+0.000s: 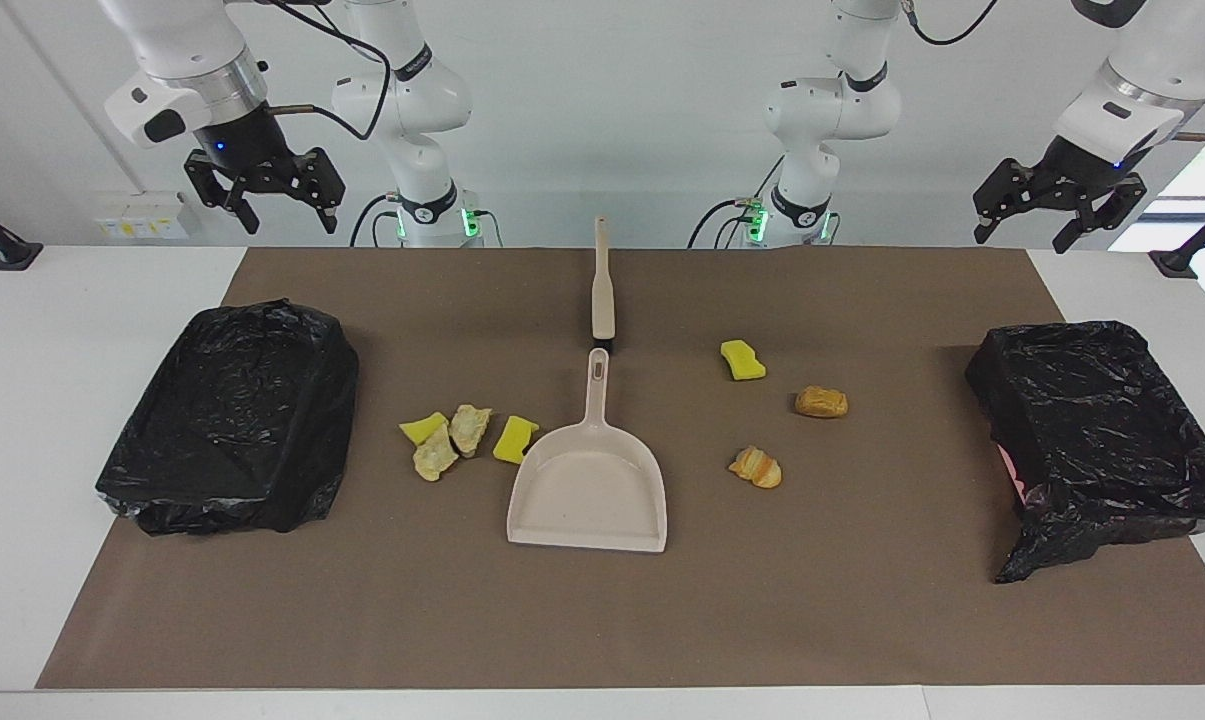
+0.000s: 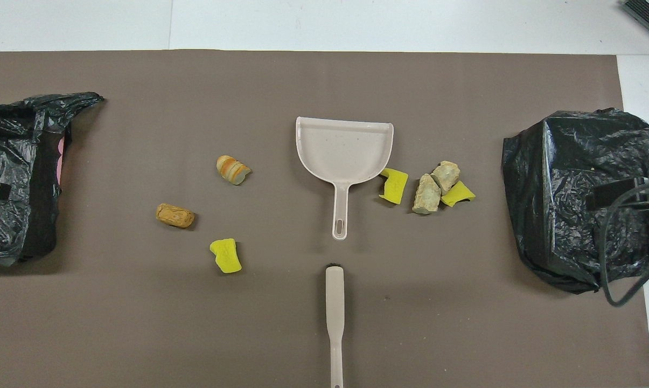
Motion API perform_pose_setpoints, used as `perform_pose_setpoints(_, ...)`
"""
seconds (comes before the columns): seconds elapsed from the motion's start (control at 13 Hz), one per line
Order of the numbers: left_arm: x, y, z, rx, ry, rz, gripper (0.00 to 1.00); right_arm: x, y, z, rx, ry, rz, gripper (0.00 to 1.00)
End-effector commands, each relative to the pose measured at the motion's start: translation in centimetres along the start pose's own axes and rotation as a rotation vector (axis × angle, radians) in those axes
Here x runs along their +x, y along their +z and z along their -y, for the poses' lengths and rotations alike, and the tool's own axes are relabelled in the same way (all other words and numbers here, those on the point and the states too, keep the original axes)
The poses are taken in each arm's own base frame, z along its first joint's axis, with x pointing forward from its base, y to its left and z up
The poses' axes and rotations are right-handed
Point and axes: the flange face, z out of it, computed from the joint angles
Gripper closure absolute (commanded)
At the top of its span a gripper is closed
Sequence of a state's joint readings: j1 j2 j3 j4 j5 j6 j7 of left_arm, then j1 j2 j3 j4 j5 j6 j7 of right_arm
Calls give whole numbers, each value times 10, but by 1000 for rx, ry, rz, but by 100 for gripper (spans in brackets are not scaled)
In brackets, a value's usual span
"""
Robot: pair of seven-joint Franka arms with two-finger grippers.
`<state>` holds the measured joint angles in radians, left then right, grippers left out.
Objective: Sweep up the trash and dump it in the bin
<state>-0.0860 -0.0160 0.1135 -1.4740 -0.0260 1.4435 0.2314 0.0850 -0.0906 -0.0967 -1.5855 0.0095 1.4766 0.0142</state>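
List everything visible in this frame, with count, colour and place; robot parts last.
Sponge pieces: three, yellow; one toward the left arm's end, two beside the dustpan.
Bread lumps: two, golden-brown, toward the left arm's end.
Chunks: two, pale beige, between the two sponge pieces.
Dustpan: one, beige, mat centre.
Brush: one, beige, nearer the robots than the dustpan.
Bins: two, black-bagged, one at each end.
Mat: one, brown.
Left end effector: open, raised, waiting.
Right end effector: open, raised, waiting.

A brown mat (image 1: 602,620) covered most of the white table (image 1: 92,300), reaching near its edges. On the wall near the corner at the right arm's end sat a white socket strip (image 1: 142,215).
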Motion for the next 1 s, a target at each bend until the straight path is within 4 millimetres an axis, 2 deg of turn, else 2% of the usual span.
perform_pose_setpoints(0.0, -4, 1, -2, -12, 1, -1, 0, -7, -3, -12, -6, 39, 27, 0)
perform_pose_setpoints(0.23, -3, 0, -3, -12, 5, -2, 0, -10, -2, -21, -28, 54, 47, 0)
perform_pose_setpoints(0.54, -2, -1, -7, -11, 5, -5, 0, -12, -2, -20, -28, 51, 39, 0)
perform_pose_setpoints(0.92, -2, 0, -8, -9, 1, -7, 0, -12, 7, -14, -28, 43, 58, 0)
